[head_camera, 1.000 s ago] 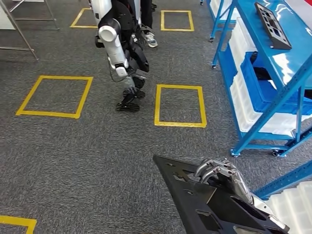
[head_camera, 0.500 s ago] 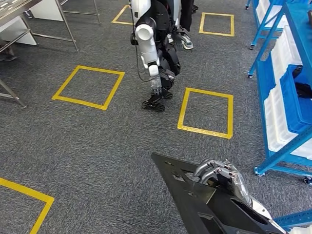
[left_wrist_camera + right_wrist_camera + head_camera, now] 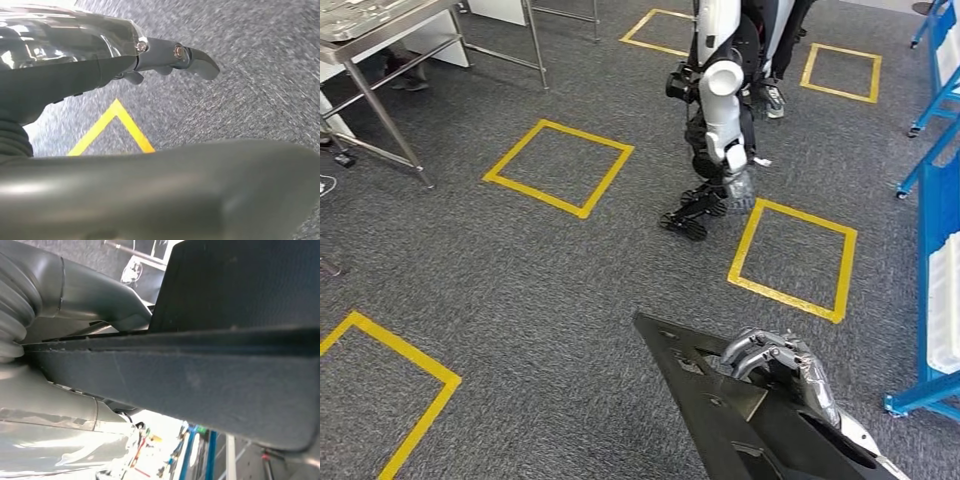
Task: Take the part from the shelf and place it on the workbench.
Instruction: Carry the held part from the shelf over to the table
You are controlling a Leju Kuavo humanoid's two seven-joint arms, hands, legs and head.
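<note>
The part (image 3: 743,410), a flat black panel, is off the shelf and carried in the right hand (image 3: 780,365), fingers curled over its upper edge, low above the carpet. The workbench (image 3: 388,25) stands well apart from the part, so setting down remains. The left hand (image 3: 166,55) hangs with fingers apart, holding nothing.

The part (image 3: 727,410), a flat black panel with cutouts, sat tilted above the carpet, one pointed corner forward, in my grip.

Workbench (image 3: 388,25) far left of shelf (image 3: 935,230)
</note>
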